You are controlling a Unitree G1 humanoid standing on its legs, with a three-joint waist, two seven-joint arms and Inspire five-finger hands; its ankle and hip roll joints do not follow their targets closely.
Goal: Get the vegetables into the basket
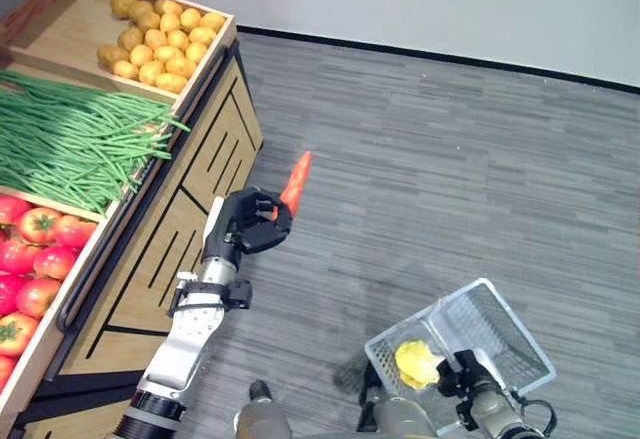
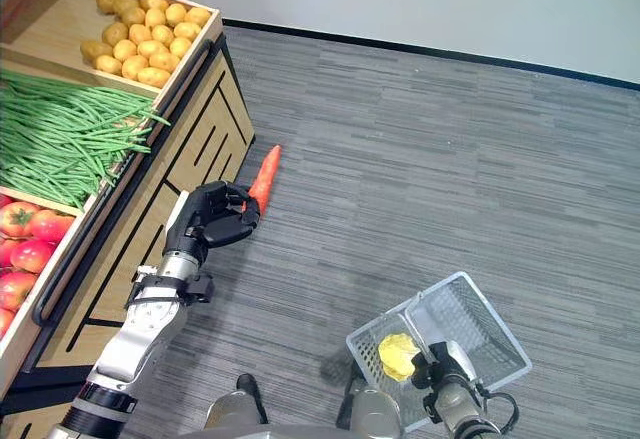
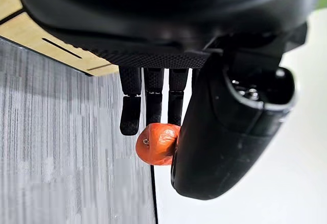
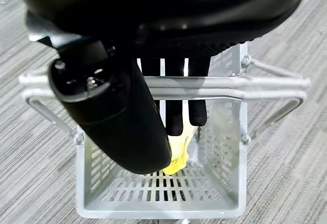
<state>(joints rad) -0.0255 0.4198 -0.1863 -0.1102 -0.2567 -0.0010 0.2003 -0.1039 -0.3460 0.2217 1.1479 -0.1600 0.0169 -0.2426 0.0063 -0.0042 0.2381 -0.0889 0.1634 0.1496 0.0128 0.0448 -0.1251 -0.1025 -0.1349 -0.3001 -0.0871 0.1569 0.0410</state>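
Left hand (image 1: 255, 224) curled around the thick end of a carrot (image 1: 295, 183), held above the floor just beside the wooden stand (image 1: 190, 209). Right hand (image 4: 127, 117) hooked around the handle of a wire basket (image 1: 500, 324), carried low and well apart from the carrot. One yellow vegetable (image 1: 417, 362) already in the basket; carrot not yet delivered. Potatoes (image 1: 160, 44), green beans (image 1: 70, 139) and tomatoes (image 1: 35, 259) on the stand. Carrot's long axis directed up and away from the robot, tip foremost.
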